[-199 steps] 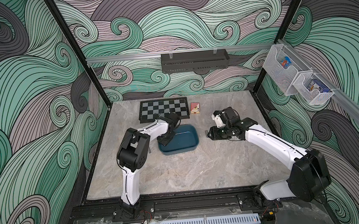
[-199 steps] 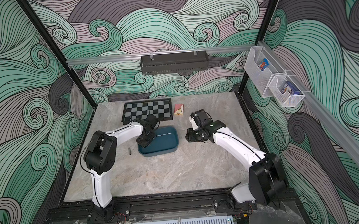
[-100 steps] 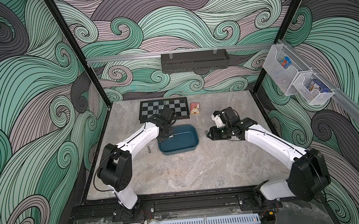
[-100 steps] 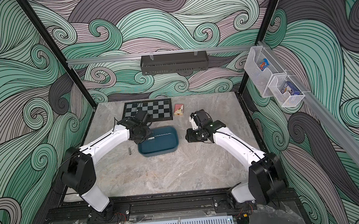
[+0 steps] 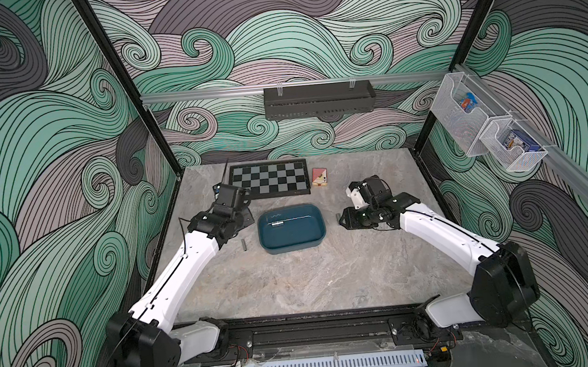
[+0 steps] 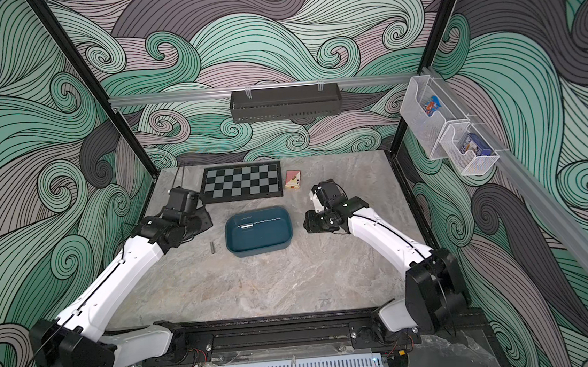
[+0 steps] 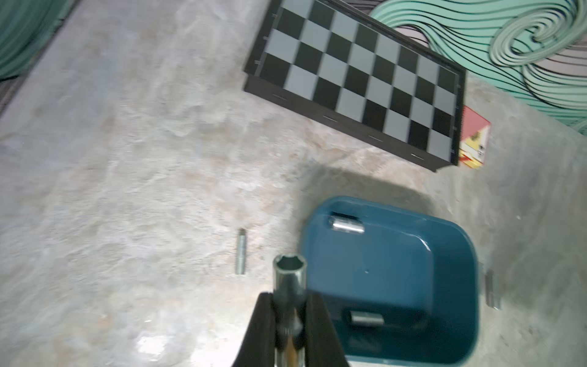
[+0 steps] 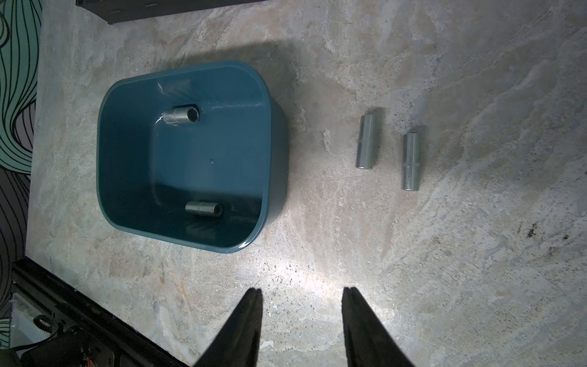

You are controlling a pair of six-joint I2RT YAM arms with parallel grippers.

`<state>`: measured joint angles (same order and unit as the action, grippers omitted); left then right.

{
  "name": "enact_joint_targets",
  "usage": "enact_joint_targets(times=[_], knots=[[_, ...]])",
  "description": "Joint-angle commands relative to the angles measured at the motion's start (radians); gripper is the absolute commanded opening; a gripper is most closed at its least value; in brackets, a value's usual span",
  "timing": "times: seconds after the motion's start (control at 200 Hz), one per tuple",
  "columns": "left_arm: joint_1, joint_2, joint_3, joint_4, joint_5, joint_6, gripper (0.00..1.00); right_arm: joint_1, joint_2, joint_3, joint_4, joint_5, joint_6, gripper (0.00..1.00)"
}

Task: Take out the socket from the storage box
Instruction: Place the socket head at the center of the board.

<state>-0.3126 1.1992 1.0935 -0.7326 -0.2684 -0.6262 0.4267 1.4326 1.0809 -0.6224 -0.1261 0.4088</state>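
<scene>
Over at the back of the marble table [image 5: 312, 281] we've got a chessboard [image 5: 269, 179] lying flat, black and grey squares, with a small red and yellow card box [image 5: 319, 177] just beside its end. Up on the back rail hangs a long black perforated tray [image 5: 319, 100]. Along the side rail, we see the far mesh basket [image 5: 456, 123] and the near mesh basket [image 5: 512, 160], each holding a blue-printed packet.

Storage box [image 5: 290, 237] open above; chessboard [image 5: 268, 179] close behind.

Mid table [image 5: 312, 281]: storage box [image 5: 291, 247] w/ socket [image 5: 278, 223] inside nr far wall — chessboard [image 5: 269, 179] behind.
</scene>
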Motion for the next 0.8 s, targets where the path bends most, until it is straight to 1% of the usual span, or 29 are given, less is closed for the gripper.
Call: enact_joint_targets(times=[0.0,0.1,0.225,0.36,0.43,0.55,0.64,0.771,0.796], knots=[[0.071,-0.062,-0.059,-0.034,-0.039,0.13,0.0,-0.003,0.037,0.03,0.011,-0.036,0.018,0.45],[0.109,-0.06,-0.095,-0.007,-0.041,0.18,0.0,-0.003,0.061,0.034,0.014,-0.048,0.024,0.45],[0.146,0.018,-0.083,-0.022,-0.035,0.204,0.0,-0.003,0.052,0.012,0.015,-0.026,0.018,0.45],[0.2,0.089,-0.069,-0.002,0.055,0.263,0.0,-0.003,0.051,-0.007,0.02,-0.021,0.013,0.45],[0.222,0.117,-0.072,0.025,0.109,0.328,0.0,-0.003,0.054,-0.007,0.022,-0.023,0.013,0.45],[0.233,0.146,-0.11,0.07,0.144,0.375,0.0,-0.003,0.06,-0.004,0.025,-0.024,0.013,0.45],[0.235,0.172,-0.137,0.082,0.133,0.368,0.0,-0.002,0.061,-0.002,0.025,-0.024,0.011,0.45],[0.236,0.218,-0.115,0.051,0.179,0.342,0.0,-0.005,0.063,-0.001,0.029,-0.026,0.015,0.45],[0.236,0.254,-0.113,0.048,0.177,0.34,0.0,-0.005,0.063,-0.002,0.031,-0.03,0.015,0.45]])
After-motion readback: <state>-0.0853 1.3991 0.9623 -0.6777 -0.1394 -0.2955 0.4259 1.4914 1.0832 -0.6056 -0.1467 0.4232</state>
